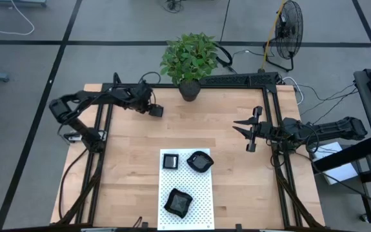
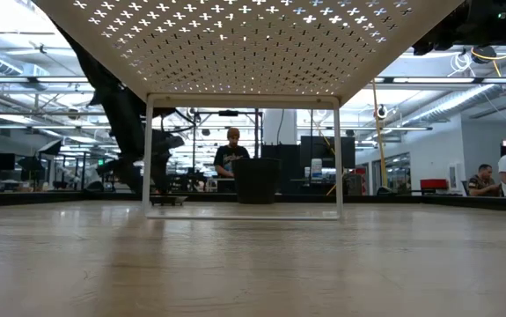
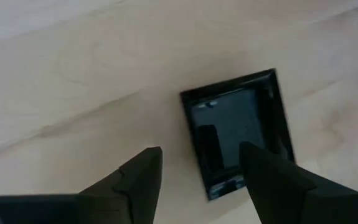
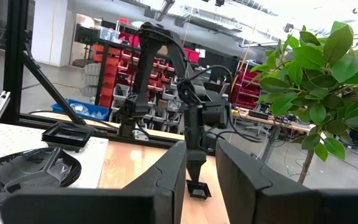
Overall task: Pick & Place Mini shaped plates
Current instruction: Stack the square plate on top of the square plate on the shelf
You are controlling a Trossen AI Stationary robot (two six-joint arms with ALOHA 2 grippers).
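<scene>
Mid-task, by the look of it: three mini shaped plates already on the white dotted mat (image 1: 201,200) — a small square one (image 1: 171,160), a rounded one (image 1: 199,161) beside it, an irregular one (image 1: 179,202) nearer the front edge. Fourth plate, a small square plate (image 3: 238,132), flat on the bare table (image 1: 127,174) at the far left, just under the left tool (image 3: 200,171), near the potted plant (image 1: 189,59). Left tool's fingers spread apart, one fingertip (image 3: 256,158) over the plate's edge, the other off to the side; nothing gripped. Likely the pick step for this plate. Next: shift to straddle a rim, lower, close, lift, carry to a free spot on the mat. Right tool (image 1: 246,133) waiting above the table's right side, fingers parted, empty.
</scene>
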